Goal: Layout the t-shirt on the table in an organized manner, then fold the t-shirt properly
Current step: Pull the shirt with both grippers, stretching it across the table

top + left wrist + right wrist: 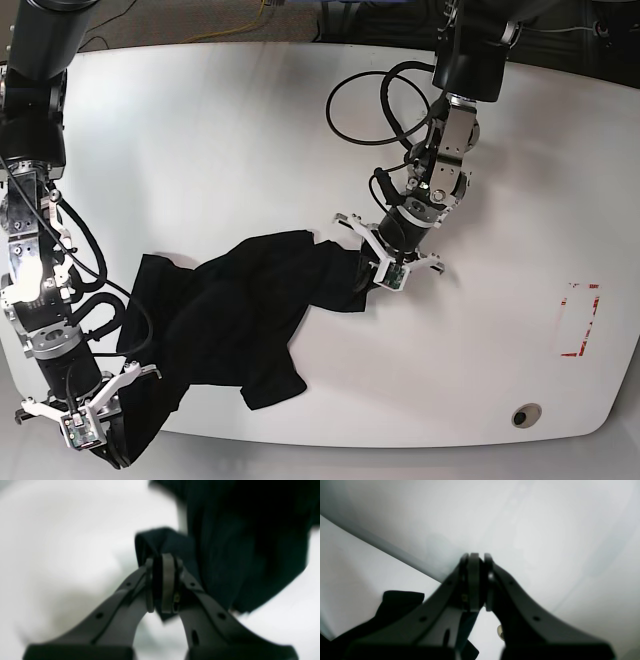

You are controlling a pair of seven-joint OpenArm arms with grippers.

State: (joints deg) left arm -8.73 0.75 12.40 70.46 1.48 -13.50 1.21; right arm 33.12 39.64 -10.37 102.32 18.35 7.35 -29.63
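The left hand (163, 582) is clamped on a fold of the shirt (240, 542): in its wrist view a doubled edge of black cloth loops out just past the fingertips, and the bulk of the garment hangs off to one side of the jaws. In the base view that hand (392, 262) sits at the shirt's (240, 310) far end, where the cloth narrows to a bunched corner.

The right hand (477, 585) has its jaws closed tight. Its wrist view shows black cloth below and behind the fingers, but whether any of it is pinched between the pads cannot be told from there. In the base view this hand (85, 420) is at the other end of the shirt, at the near edge of the counter (250, 120), with cloth draped around it and part of it seeming to spill over the edge.

Between the two hands the shirt lies in a twisted, rumpled band across the counter, not flat; collar and sleeves cannot be made out.

The step in hand looks like the laying-out: the garment is held at its ends, ready to be stretched. No fold has begun. The next move probably calls for drawing the hands apart and lifting a little so the twist falls out, then lowering the cloth flat, well in from the near edge. The risk is a thin pinch slipping as tension rises.
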